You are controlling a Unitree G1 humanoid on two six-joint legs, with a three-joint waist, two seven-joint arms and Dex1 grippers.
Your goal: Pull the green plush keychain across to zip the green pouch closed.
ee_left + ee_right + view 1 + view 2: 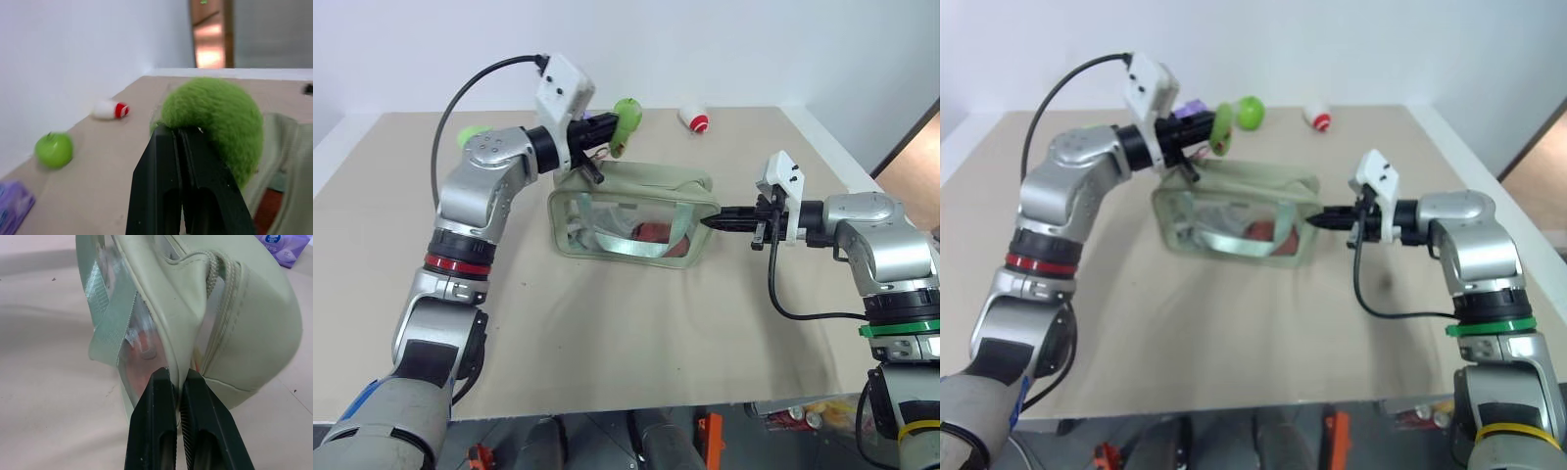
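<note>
left claw [182, 134] closed on the green plush keychain [215, 122], raised at the green pouch's [636, 220] 11 o'clock corner; right claw [178, 379] apparently pinches its 3 o'clock end, on the desk [607, 333].

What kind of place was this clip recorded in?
Probably a lab or test room: a plain beige tabletop against a bare white wall, set with staged props such as a glossy green apple and a pale sage-green fabric zipper pouch.

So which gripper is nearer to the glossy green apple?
Left. The left gripper, shut on the fuzzy green plush keychain, is beside the apple; the right gripper pinches the pouch's opposite end.
</note>
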